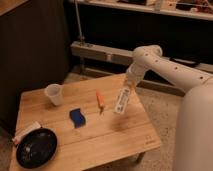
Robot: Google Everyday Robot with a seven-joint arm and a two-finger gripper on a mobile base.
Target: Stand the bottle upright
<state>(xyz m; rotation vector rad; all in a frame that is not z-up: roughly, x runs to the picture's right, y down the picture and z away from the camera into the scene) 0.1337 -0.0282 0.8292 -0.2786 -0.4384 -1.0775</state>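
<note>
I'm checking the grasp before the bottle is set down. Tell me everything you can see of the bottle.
The bottle is small, slim and white, plastic by its look, with a pale label bearing dark print. It hangs tilted, upper end to the right, and is raised well clear of the wooden table. The gripper, over the table's right half, is shut on its upper end, hiding the cap. The orange stick lies apart to its left.

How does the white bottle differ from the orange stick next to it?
The bottle is white with a dark-printed label; the orange stick is plain orange. The bottle is thicker than the orange stick. The bottle hangs tilted above the table, its top in the gripper, shut on it over the table's right side; the orange stick lies flat on the wood. Both are elongated.
</note>
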